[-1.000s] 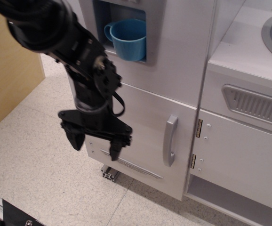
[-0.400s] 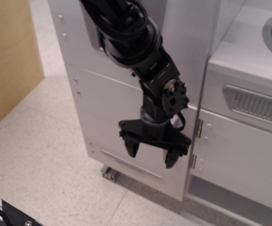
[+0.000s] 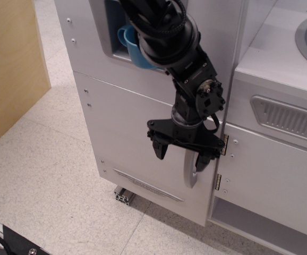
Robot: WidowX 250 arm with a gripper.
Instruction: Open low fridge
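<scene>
- Observation.image view shows the low fridge (image 3: 132, 138) as the lower compartment of the white-grey toy unit, standing on the speckled floor (image 3: 47, 175), below the niche with the blue cup (image 3: 135, 45); its door is shut flush.
- Its curved grey handle (image 3: 188, 172) runs vertically near the right edge, close to the brass-coloured hinges (image 3: 221, 159) of the neighbouring cabinet.
- The hand (image 3: 181, 154) hangs in front of the handle's upper part, fingers spread wide, holding nothing.
- Likely handling: a rigid, light panel door; the smooth handle may be slippery.
- Best hold: close across the handle's middle, where it bows away from the door.
</scene>
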